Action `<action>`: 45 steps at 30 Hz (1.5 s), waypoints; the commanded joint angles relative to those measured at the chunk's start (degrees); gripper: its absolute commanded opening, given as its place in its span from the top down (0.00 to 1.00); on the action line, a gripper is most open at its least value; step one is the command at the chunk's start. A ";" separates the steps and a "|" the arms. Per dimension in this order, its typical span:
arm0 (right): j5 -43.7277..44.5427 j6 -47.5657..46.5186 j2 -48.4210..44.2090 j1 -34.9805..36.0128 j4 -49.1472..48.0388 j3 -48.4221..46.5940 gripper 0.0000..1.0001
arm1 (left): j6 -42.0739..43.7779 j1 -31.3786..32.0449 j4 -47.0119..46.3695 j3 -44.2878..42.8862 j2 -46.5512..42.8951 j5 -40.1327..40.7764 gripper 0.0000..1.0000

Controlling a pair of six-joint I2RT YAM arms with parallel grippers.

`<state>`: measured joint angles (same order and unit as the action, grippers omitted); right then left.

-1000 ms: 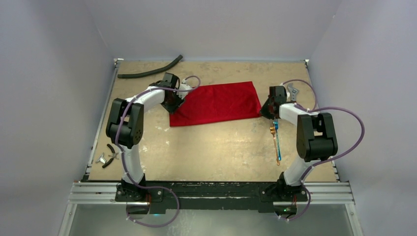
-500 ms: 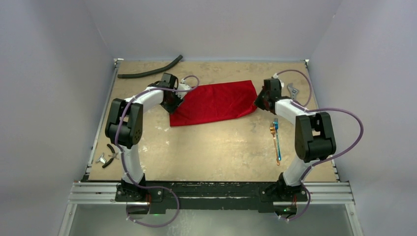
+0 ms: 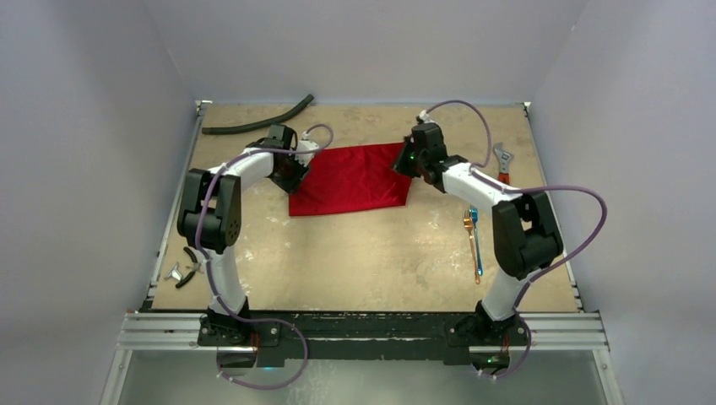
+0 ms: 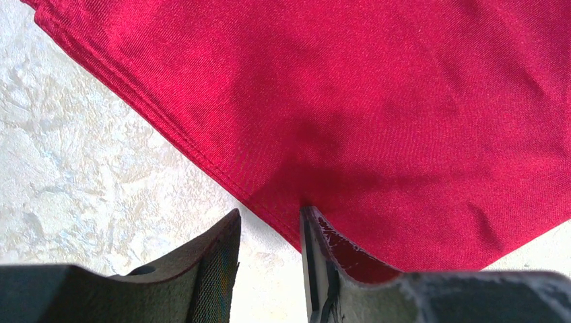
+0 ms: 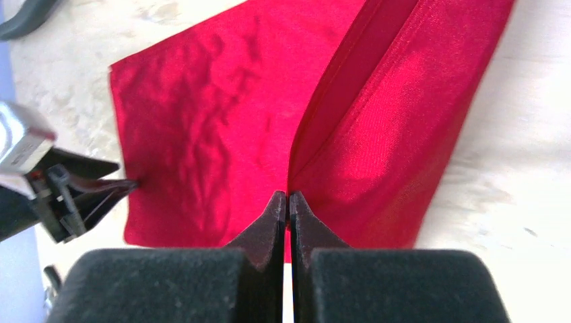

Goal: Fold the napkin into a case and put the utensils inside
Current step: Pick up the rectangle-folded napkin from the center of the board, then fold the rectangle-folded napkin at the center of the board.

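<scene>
The red napkin (image 3: pixel 346 179) lies at the back middle of the table, its right end lifted and folded over to the left. My right gripper (image 3: pixel 405 164) is shut on that lifted edge; the wrist view shows the fold (image 5: pixel 384 121) running straight into the closed tips of the right gripper (image 5: pixel 288 196). At the napkin's left edge sits my left gripper (image 3: pixel 295 173), its jaws apart. One left finger rests on the napkin (image 4: pixel 377 114) and the other over bare table, so the left gripper (image 4: pixel 271 214) straddles the hem. The utensils (image 3: pixel 474 240) lie on the table to the right, apart from both grippers.
A black curved hose (image 3: pixel 257 122) lies at the back left. An orange-handled wrench (image 3: pixel 503 159) rests near the right edge. Pliers (image 3: pixel 190 266) sit at the left edge, near the left arm's base. My left gripper's fingers (image 5: pixel 74 195) show in the right wrist view.
My right gripper shut on the napkin's right end and carried it up and leftward, folding the cloth over so it looks shorter. The left gripper stayed at the left edge.
</scene>
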<state>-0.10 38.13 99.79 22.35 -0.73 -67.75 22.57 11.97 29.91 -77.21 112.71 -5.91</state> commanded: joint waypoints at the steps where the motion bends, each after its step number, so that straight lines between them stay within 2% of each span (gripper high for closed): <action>1: -3.36 0.53 3.00 4.55 -1.15 -5.89 0.99 | -1.88 -1.08 0.00 1.14 0.77 -1.33 0.64; 15: -8.79 3.58 13.02 12.29 -2.46 -15.64 0.99 | -3.72 -2.51 -1.11 2.67 1.03 -5.00 0.65; 28: -15.94 8.36 21.60 17.86 -7.85 -23.93 1.00 | -5.50 -3.23 -0.84 1.73 0.59 -7.96 0.65; 45: -21.09 10.08 25.23 19.90 -13.18 -24.67 1.00 | -7.30 -7.65 0.73 0.13 0.60 -15.17 0.68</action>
<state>-17.89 47.62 124.40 41.52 -10.57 -90.45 15.99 5.21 29.52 -76.38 112.71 -18.68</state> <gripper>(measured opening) 0.018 0.326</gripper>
